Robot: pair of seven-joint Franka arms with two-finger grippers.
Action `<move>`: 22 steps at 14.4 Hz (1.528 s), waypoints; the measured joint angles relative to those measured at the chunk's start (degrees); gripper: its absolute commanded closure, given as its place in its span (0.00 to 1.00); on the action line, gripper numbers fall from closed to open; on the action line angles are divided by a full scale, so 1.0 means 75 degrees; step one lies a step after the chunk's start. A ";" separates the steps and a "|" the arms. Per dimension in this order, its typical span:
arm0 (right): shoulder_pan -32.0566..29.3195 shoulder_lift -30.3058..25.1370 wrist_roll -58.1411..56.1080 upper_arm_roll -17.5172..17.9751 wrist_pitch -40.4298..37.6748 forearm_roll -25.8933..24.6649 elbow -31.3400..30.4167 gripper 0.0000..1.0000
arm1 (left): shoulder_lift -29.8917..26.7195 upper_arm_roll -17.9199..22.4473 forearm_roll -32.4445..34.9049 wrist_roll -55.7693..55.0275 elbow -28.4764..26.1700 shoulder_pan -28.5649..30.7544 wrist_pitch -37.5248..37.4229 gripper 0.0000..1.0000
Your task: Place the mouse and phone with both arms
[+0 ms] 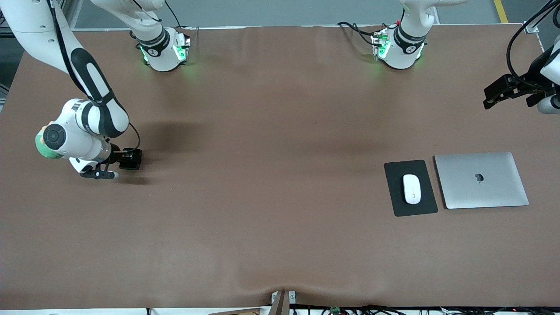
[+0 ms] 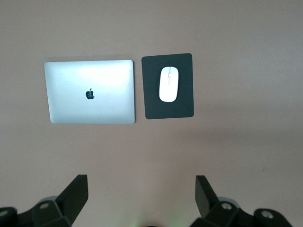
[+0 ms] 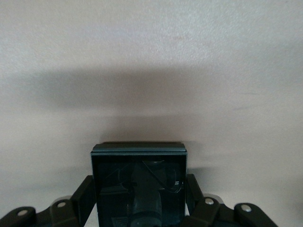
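The white oval mouse point(image 1: 411, 188) lies on a dark grey pad point(image 1: 396, 205) toward the left arm's end of the table. It also shows in the left wrist view point(image 2: 168, 84), on the pad point(image 2: 182, 106). My left gripper point(image 1: 488, 97) is open and empty point(image 2: 141, 191), held high over the table's end, well apart from the mouse. My right gripper point(image 1: 124, 158) is shut on the black glossy phone point(image 1: 132, 159) low over the right arm's end of the table. In the right wrist view the phone point(image 3: 138, 163) sits between the fingers point(image 3: 83, 196) of the right gripper point(image 3: 138, 189). I cannot tell whether it touches the table.
A closed silver laptop point(image 1: 481, 179) lies beside the pad, toward the left arm's end; it also shows in the left wrist view point(image 2: 90, 92). The brown table cover point(image 1: 262, 197) stretches bare between the phone and the pad.
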 measured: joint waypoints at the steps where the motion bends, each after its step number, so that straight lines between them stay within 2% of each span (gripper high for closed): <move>1: 0.0000 0.0003 0.0000 0.0001 0.0004 0.0000 0.0001 0.00 | 0.0000 0.0001 0.0000 0.0000 0.0000 0.0000 0.0020 0.00; 4: 0.0000 -0.0006 0.0000 0.0011 -0.0003 0.0000 0.0062 0.00 | 0.0002 0.0001 0.0000 0.0000 0.0000 0.0001 0.0068 0.00; 6: 0.0001 -0.0033 0.0000 0.0023 -0.0393 0.0000 0.0433 0.00 | 0.0008 0.0001 0.0000 0.0000 -0.0002 0.0001 0.0080 0.00; 9: 0.0000 -0.0072 0.0000 0.0024 -0.1778 0.0000 0.1666 0.00 | 0.0026 0.0002 0.0000 0.0000 -0.0004 0.0001 0.0090 0.00; 14: -0.0041 -0.0109 0.0000 -0.0011 -0.3317 0.0000 0.3626 0.00 | 0.0029 0.0002 0.0000 0.0000 -0.0005 0.0001 0.0095 0.00; 18: -0.0152 -0.0128 0.0000 -0.0020 -0.5080 0.0002 0.5428 0.00 | 0.0029 0.0006 0.0000 0.0000 -0.0006 0.0008 0.0098 0.00; 22: -0.0238 -0.0129 0.0000 -0.0018 -0.6203 0.0002 0.6619 0.00 | 0.0029 0.0009 0.0000 0.0000 -0.0005 0.0015 0.0098 0.00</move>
